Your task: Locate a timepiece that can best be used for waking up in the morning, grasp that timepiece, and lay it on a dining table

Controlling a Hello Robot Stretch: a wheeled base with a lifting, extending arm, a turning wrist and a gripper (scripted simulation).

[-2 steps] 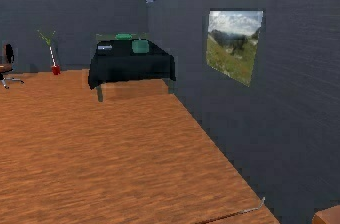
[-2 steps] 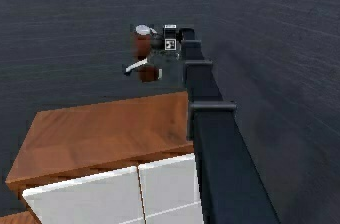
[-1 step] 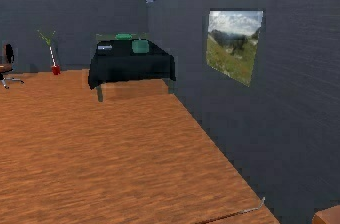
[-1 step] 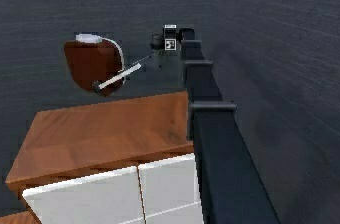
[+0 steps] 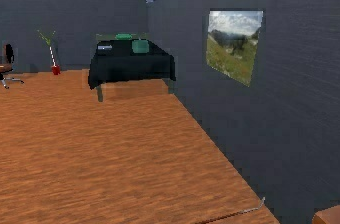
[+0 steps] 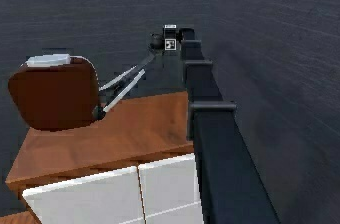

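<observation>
The gripper (image 6: 108, 98) points its thin fingers at a brown rounded block (image 6: 53, 95) with a grey cap, by a dresser (image 6: 143, 130). I cannot tell whether it holds the block or how its fingers stand. A dark-clothed table (image 5: 130, 66) stands well ahead.

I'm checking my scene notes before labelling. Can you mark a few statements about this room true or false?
1. A dark cloth covers the far table. True.
2. The potted plant has a blue pot. False: the pot is red.
3. The wall picture shows a landscape. True.
4. The brown rounded object lies on the floor. False: it stands on the wood-topped white cabinet, with the end effector next to it.
</observation>
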